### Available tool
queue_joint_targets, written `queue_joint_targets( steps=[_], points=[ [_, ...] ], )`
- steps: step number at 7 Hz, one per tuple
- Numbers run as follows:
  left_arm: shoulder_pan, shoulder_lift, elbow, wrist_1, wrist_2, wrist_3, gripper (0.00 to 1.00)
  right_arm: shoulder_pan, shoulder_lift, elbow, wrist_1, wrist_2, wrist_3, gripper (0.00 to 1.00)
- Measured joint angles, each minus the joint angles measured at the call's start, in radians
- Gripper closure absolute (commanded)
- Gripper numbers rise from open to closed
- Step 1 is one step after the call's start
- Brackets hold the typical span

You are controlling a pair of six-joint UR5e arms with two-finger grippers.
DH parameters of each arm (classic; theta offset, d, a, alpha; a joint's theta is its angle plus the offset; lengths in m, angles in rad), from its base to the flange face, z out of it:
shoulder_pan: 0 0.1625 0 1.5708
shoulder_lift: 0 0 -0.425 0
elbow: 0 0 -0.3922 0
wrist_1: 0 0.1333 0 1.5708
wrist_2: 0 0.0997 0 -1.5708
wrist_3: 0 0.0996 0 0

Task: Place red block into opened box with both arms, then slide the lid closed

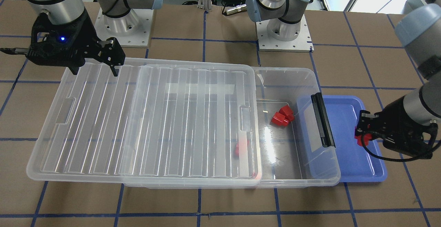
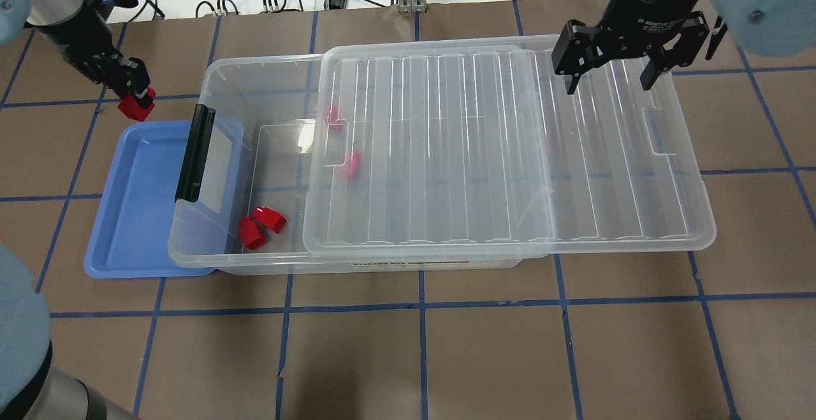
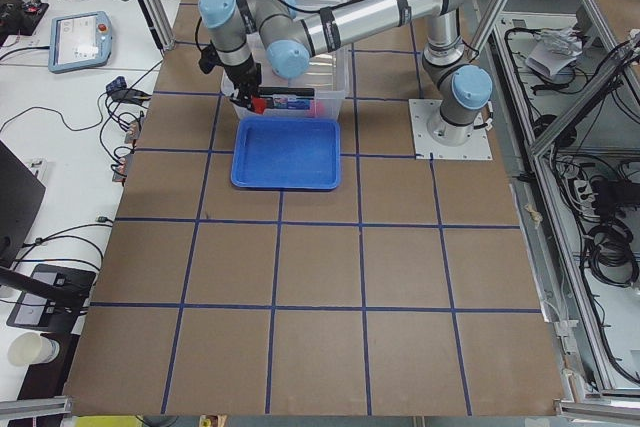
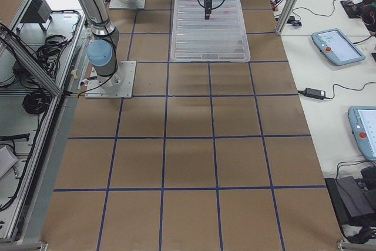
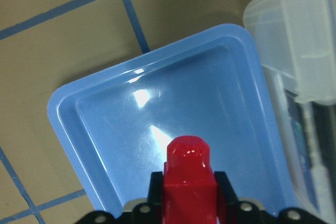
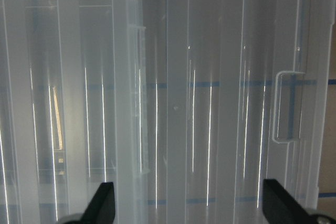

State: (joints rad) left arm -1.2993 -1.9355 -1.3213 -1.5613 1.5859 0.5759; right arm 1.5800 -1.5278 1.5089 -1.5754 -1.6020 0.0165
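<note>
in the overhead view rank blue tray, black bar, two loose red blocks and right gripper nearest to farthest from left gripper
1. blue tray, under the left gripper
2. black bar, on the box short rim
3. two red blocks, on the box floor
4. right gripper, over the lid

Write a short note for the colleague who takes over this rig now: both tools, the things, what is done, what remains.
Left tool: shut on the red block, at the far edge of the blue tray, outside the box.
Right tool: open, over the overhanging end of the lid, not gripping it.
The lid covers most of the box; the end by the tray is open.
Done: two other red blocks lie in the open part; more red shows through the lid.
To do: put the held block in, slide the lid closed.
</note>
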Motion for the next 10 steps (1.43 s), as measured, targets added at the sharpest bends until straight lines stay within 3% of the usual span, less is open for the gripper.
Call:
queue_joint_targets(
  steps=[2,4,6,10],
  points=[
    [-0.139,0.028,-0.001,-0.029,-0.004,-0.232,1.00,0.000,0.000,-0.001,0.000,-0.005,-0.002,0.00],
    [-0.212,0.028,-0.093,0.071,-0.012,-0.370,1.00,-0.001,0.000,-0.001,0.000,-0.009,-0.004,0.00],
    [-0.229,0.035,-0.220,0.234,-0.015,-0.408,1.00,-0.002,0.001,-0.001,0.000,-0.009,-0.005,0.00],
    [-0.229,0.008,-0.317,0.367,-0.037,-0.433,1.00,-0.011,0.003,-0.001,0.001,-0.007,-0.008,0.00]
  ],
)
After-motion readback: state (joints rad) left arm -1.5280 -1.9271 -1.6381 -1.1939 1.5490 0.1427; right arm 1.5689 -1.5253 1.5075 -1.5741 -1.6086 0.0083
